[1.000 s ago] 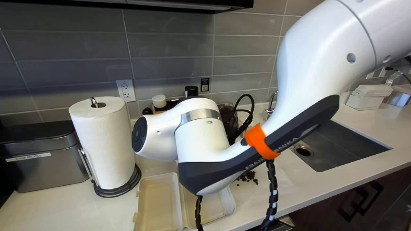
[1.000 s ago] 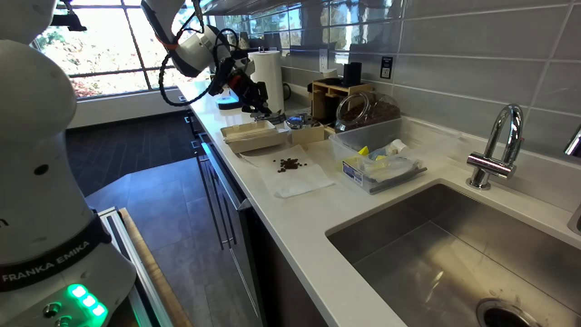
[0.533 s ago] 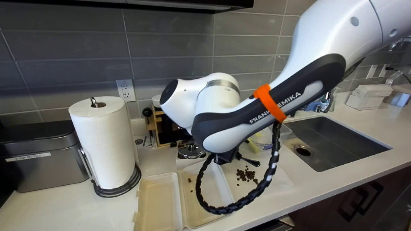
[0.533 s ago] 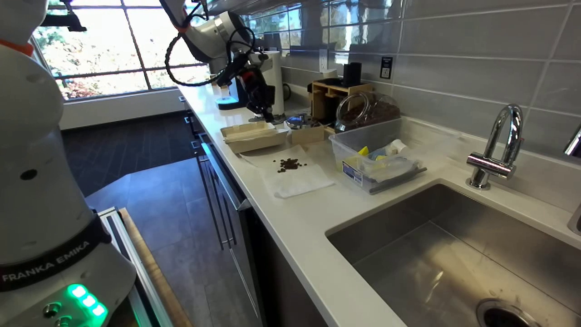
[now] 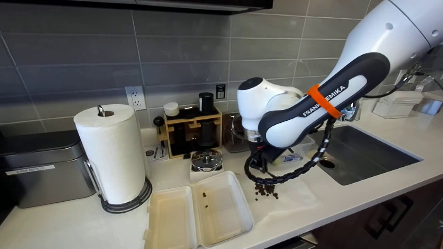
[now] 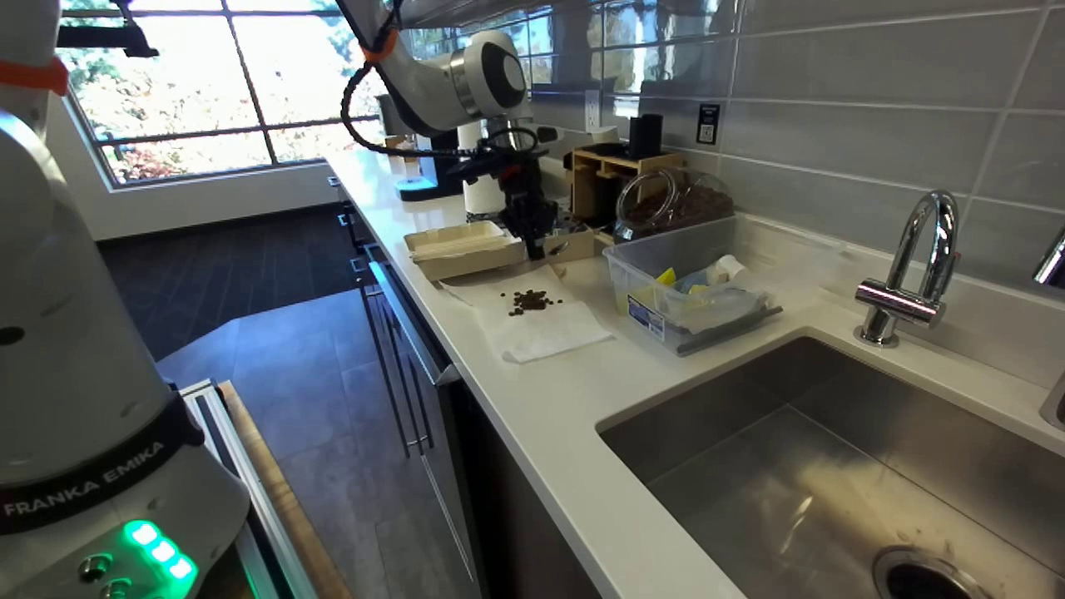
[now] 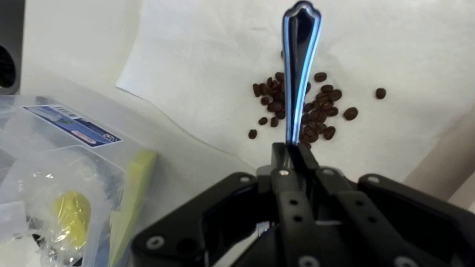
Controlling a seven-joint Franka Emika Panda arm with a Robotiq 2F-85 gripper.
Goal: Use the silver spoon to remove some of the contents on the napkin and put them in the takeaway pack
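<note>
Above the pale worktop (image 5: 79, 228), holds the silver spoon (image 7: 296, 74) clenched in the pincer (image 7: 291, 151), with handle out ahead over the contents (image 7: 318, 115) on the napkin (image 7: 207, 66) below and bowl (image 6: 558, 248) apparently behind, so probably must turn end for end before scooping.

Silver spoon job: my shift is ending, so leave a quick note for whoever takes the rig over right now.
Tool: shut on the silver spoon; whether it carries anything can't be told.
Where: dark beans clustered on the napkin; takeaway pack open nearby.
Done: spoon gripped; at least two dark bits lie in the pack.
Left: scoop beans from the napkin and tip them into the pack.
</note>
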